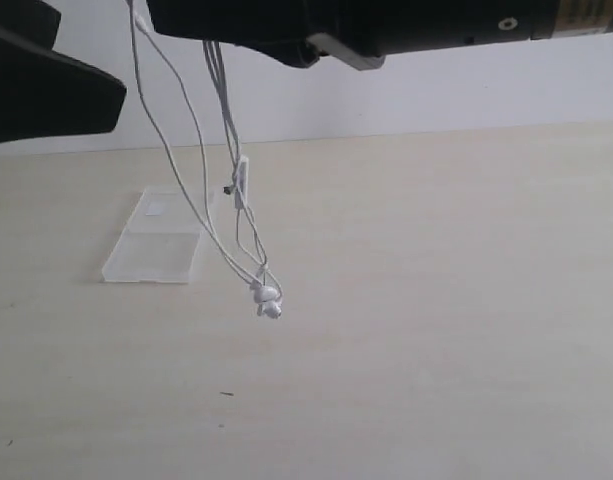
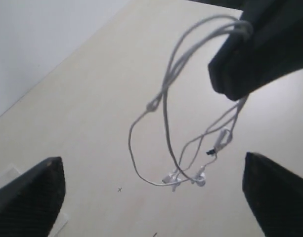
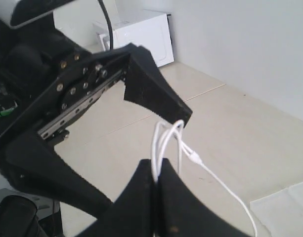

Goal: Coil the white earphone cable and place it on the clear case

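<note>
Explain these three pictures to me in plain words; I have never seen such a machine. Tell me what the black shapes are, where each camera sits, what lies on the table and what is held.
This is a robot with two arms, each ending in a two-fingered hand. One picture comes from a camera off the arms, looking over the pale table; the other two come from cameras on the wrists, so the black shapes there are fingers. The right hand is shut on the white earphone cable, which hangs in loops with its earbuds at the bottom. The left hand stands open and grips nothing. On the table lies the clear case, flat, with nothing on it yet.
</note>
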`<action>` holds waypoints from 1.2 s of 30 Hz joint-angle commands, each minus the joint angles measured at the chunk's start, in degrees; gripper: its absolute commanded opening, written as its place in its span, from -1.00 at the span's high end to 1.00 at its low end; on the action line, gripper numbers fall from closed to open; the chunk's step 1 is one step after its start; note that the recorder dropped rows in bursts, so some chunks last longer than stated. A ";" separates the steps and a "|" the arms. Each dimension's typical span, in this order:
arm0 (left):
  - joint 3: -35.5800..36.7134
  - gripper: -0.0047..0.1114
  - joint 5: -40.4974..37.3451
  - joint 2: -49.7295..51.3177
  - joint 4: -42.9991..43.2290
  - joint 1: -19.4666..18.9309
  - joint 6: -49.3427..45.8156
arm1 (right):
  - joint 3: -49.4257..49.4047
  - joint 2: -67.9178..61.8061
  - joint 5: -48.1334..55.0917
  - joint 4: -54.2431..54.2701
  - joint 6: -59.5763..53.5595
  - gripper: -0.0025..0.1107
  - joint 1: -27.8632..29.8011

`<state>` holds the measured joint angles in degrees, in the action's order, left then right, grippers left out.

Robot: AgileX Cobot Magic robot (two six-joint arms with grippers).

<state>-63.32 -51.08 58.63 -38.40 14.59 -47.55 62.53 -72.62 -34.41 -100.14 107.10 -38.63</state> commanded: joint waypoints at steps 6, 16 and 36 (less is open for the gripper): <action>6.29 -0.68 8.41 -0.04 -13.26 0.31 -9.90 | 0.71 0.31 1.59 2.84 0.39 0.96 -0.04; 12.90 -0.68 10.69 -0.04 -28.79 0.31 -24.19 | 0.71 0.31 1.48 6.26 -2.64 0.96 -0.04; 21.34 -0.68 13.18 0.07 -54.36 0.31 -50.66 | 0.71 -1.15 -3.30 20.57 -11.31 0.96 -0.04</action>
<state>-42.52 -37.06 58.68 -89.20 14.59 -95.32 62.79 -73.11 -36.31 -81.40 97.07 -38.63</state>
